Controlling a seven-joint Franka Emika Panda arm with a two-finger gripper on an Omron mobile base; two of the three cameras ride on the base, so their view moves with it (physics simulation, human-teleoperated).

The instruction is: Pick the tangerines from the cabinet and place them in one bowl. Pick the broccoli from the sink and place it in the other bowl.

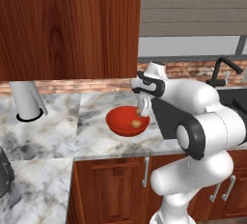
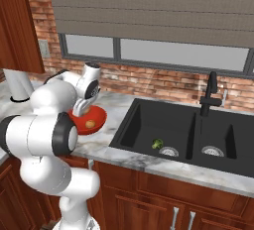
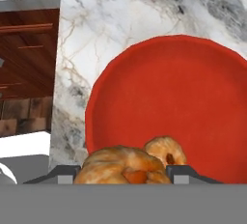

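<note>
Tangerine two, a small round orange-tan fruit (image 3: 123, 170), is pinched in your jaws above the glossy red bowl (image 1: 118, 121), beside its twin (image 1: 136, 123), for release.

Arm (image 1: 202, 121): glossy white rounded shells, dark grey-black bands and end caps at joints. Black-and-white wrist block. Claw (image 1: 142, 108): pale slim fingers with small dark tips.

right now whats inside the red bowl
One tangerine lies inside the red bowl. The claw holds a second tangerine over it, hiding part of the bowl's floor in the hand view.
</note>
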